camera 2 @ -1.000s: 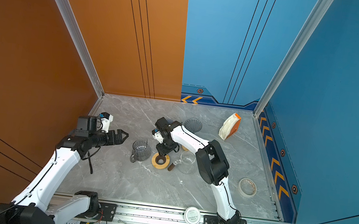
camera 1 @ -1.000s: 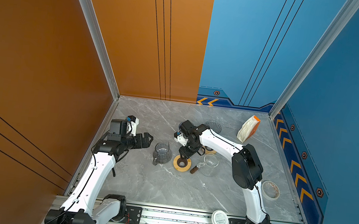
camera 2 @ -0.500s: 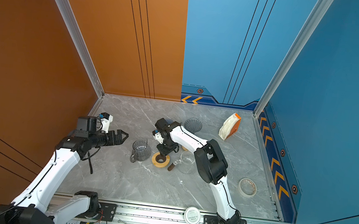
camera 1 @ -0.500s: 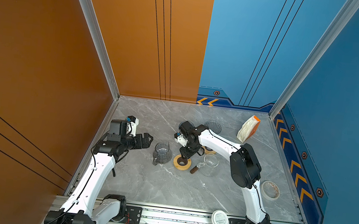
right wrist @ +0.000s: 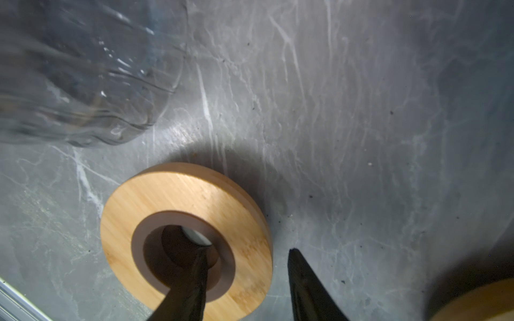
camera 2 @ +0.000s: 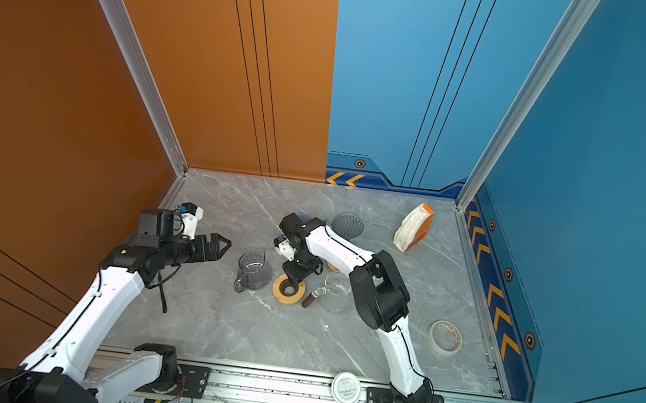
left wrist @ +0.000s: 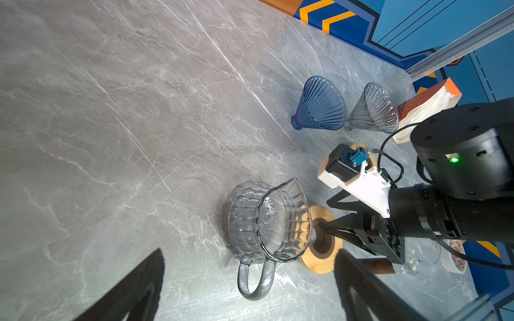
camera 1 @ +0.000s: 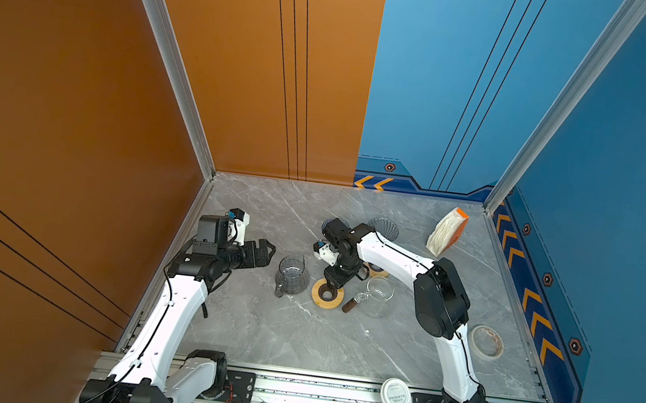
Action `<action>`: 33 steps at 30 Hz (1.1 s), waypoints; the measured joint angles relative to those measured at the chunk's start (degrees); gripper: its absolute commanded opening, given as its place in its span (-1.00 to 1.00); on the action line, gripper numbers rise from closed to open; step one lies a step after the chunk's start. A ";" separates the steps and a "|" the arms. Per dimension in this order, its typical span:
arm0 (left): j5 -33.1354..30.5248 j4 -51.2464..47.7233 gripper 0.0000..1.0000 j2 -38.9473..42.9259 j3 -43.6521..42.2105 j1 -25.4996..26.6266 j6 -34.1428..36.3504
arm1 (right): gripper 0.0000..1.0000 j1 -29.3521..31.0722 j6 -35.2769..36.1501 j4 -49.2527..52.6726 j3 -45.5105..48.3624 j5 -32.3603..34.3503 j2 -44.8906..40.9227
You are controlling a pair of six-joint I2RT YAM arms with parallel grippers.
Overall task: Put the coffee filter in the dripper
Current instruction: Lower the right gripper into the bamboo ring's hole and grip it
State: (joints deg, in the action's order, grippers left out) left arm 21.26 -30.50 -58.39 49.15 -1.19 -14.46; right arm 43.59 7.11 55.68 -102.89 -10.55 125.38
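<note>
With our right claw half open astride the wooden ring, one finger in its hole, we could drag the ring into the glass jug beside the claw, while the filter pack sits untouched well beyond the claw, farther than the blue dripper.

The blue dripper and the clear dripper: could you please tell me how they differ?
The blue dripper is tinted blue glass; the clear dripper is colourless. The clear dripper lies nearer the filter pack than the blue dripper. In both top views the right arm hides most of the blue dripper, little of the clear dripper. Both are ribbed cones standing wide mouth up, without a filter.
</note>
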 measured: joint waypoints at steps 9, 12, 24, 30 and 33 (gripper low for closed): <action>0.00 0.00 0.92 0.00 -0.02 0.00 0.00 | -0.12 0.00 0.59 1.38 -1.05 0.04 0.72; 0.00 0.00 0.92 0.00 -0.02 0.00 0.02 | -0.12 0.00 0.59 1.57 -1.20 0.04 1.46; -0.17 0.02 0.92 0.00 -0.35 0.00 0.02 | -0.38 0.02 0.61 2.36 -1.79 -0.26 2.29; -1.18 0.00 0.92 0.24 -0.52 0.00 0.07 | -0.52 -0.04 0.63 2.40 -1.95 -0.42 2.29; -1.75 0.02 0.91 1.03 -0.85 0.00 0.13 | -0.59 -0.04 0.63 2.38 -1.97 -0.42 2.29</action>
State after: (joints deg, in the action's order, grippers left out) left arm 19.51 -30.48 -57.36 48.29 -1.19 -14.33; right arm 43.55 7.75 58.06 -104.86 -10.96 127.68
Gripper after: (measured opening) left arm 0.957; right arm 0.267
